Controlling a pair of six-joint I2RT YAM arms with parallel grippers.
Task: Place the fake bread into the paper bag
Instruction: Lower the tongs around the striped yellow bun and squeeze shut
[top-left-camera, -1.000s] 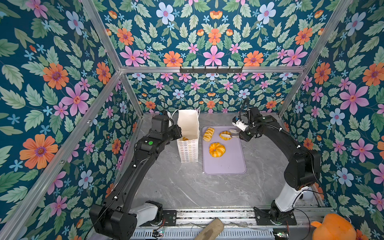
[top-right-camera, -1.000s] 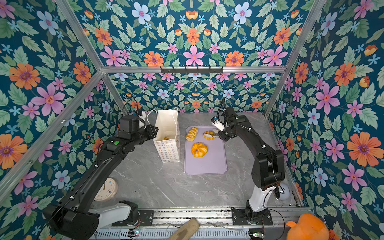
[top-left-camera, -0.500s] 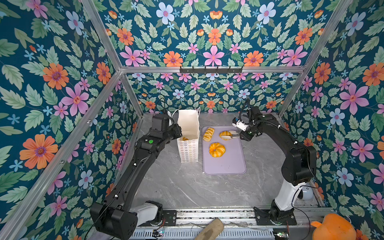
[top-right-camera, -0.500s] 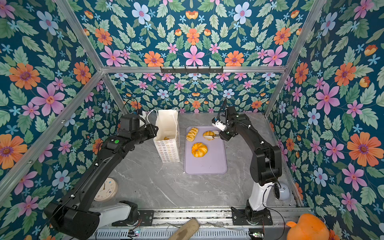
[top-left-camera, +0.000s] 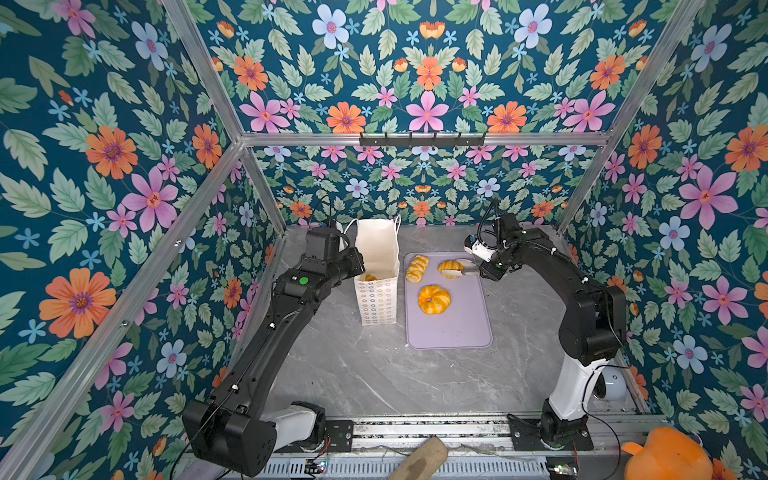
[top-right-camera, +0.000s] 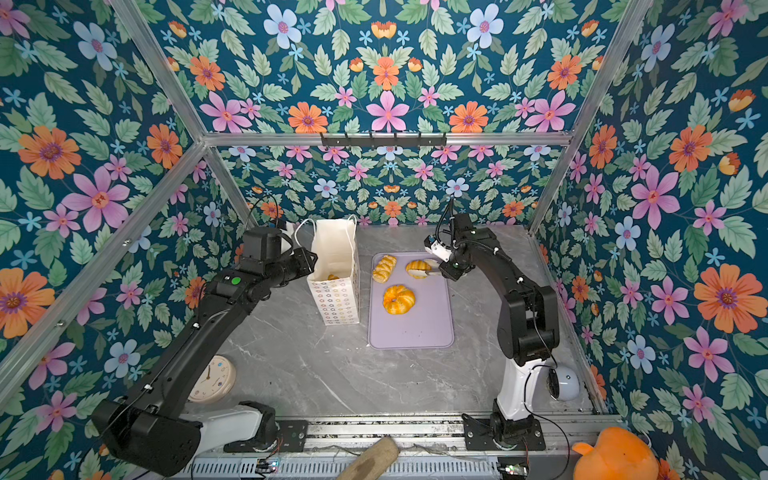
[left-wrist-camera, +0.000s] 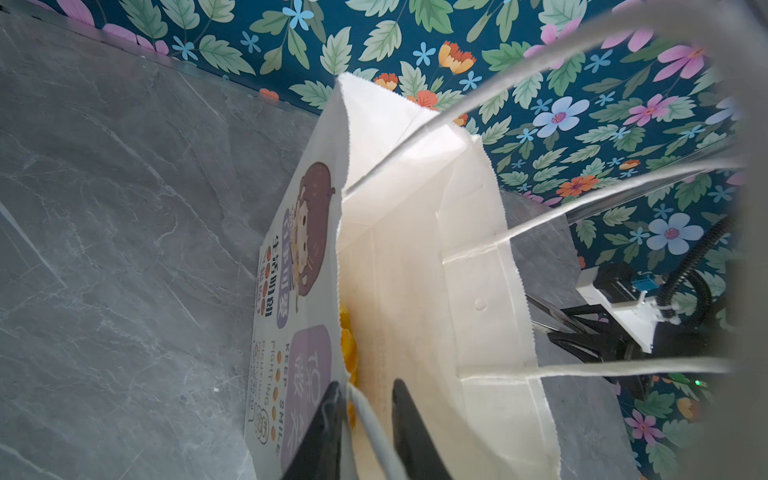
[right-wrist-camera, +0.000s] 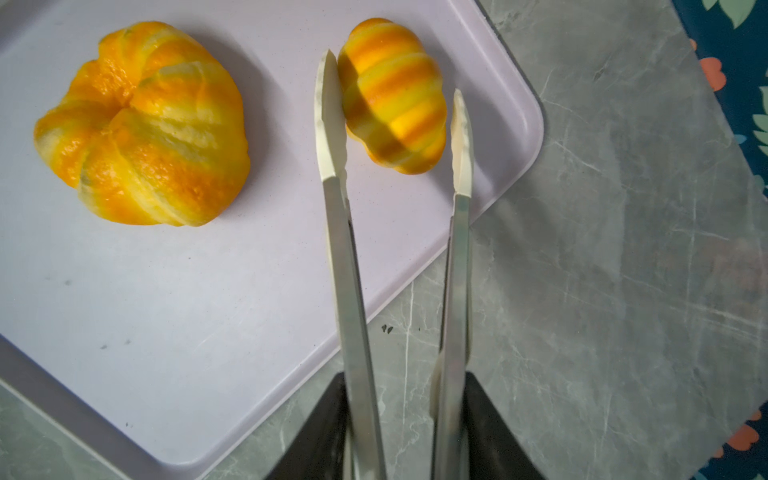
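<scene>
The white paper bag (top-left-camera: 376, 266) (top-right-camera: 334, 266) stands open on the grey table, with one golden pastry (top-left-camera: 370, 277) (left-wrist-camera: 347, 345) inside. My left gripper (left-wrist-camera: 365, 384) (top-left-camera: 358, 266) stands partly open astride the bag's near wall (left-wrist-camera: 316, 332) and cord handle, one finger outside and one inside. On the lilac tray (top-left-camera: 457, 332) (right-wrist-camera: 166, 311) lie a braided piece (top-left-camera: 417, 268), a round ring bun (top-left-camera: 434, 299) (right-wrist-camera: 141, 129) and a striped croissant (top-left-camera: 449, 268) (right-wrist-camera: 395, 99). My right gripper (right-wrist-camera: 405, 376) (top-left-camera: 486, 272) is shut on metal tongs (right-wrist-camera: 345, 249), whose white tips flank the croissant.
A round clock (top-right-camera: 210, 378) lies on the table under my left arm. A white dome-shaped device (top-right-camera: 563, 384) sits by the right arm's base. An orange plush toy (top-left-camera: 665, 457) and a wooden piece (top-left-camera: 419, 459) lie beyond the front rail. Floral walls close three sides.
The right gripper has come down and shifted a little while the tongs stay at the croissant. The left arm and the bag have not moved.
</scene>
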